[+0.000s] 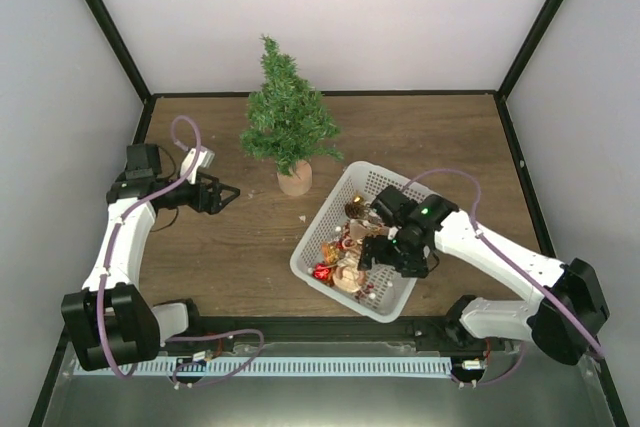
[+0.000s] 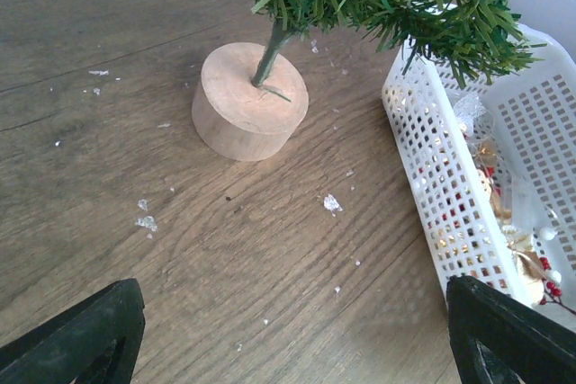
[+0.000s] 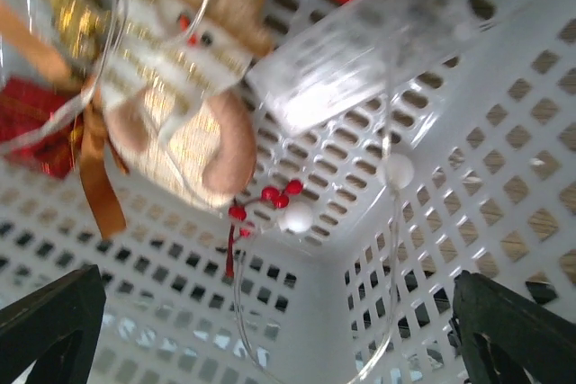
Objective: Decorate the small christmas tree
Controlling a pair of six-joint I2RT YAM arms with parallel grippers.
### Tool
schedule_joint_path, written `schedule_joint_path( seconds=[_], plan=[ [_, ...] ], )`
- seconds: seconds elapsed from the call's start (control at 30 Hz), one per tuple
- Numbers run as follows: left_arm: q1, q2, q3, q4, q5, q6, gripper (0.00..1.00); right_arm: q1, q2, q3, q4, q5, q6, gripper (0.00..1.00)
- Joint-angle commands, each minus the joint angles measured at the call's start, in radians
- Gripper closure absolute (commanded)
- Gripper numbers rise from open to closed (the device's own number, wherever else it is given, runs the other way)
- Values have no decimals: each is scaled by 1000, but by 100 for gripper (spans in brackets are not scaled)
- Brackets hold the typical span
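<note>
Inside the basket [image 1: 322, 215], your right gripper [image 1: 378, 247] hangs, jaws spread, just above a gold ornament [image 3: 180, 123]; the upright tree [image 1: 285, 117] stands beyond, nearer your left gripper [image 1: 228, 192], also spread.

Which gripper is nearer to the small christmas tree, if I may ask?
Left. The left gripper is just left of the small christmas tree's base; the right gripper is down in the white basket.

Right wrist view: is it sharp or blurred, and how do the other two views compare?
Right wrist view: blurred, the ornaments and basket mesh soft, with glare on clear plastic. Left wrist view: sharp on the round tree base. Top external view: evenly lit, soft shadows only.
</note>
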Motion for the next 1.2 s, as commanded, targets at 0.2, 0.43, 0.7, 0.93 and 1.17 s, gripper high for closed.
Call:
schedule_joint_path(
  seconds=[0.2, 0.43, 0.7, 0.93, 1.17],
  plan=[
    [-25, -17, -10, 34, 5, -1, 8, -273, 43, 42, -165, 130, 15, 0],
    [-26, -26, -16, 33, 1, -2, 8, -442, 117, 76, -178, 203, 13, 0],
    [-27, -27, -20, 41, -2, -11, 8, -478, 91, 85, -149, 144, -22, 13],
    [-29, -9, -16, 49, -3, -15, 8, -473, 5, -74, -109, 68, -18, 30],
    [-34, -3, -14, 46, -8, -15, 8, -425, 31, -109, -49, 27, -47, 41]
  ],
)
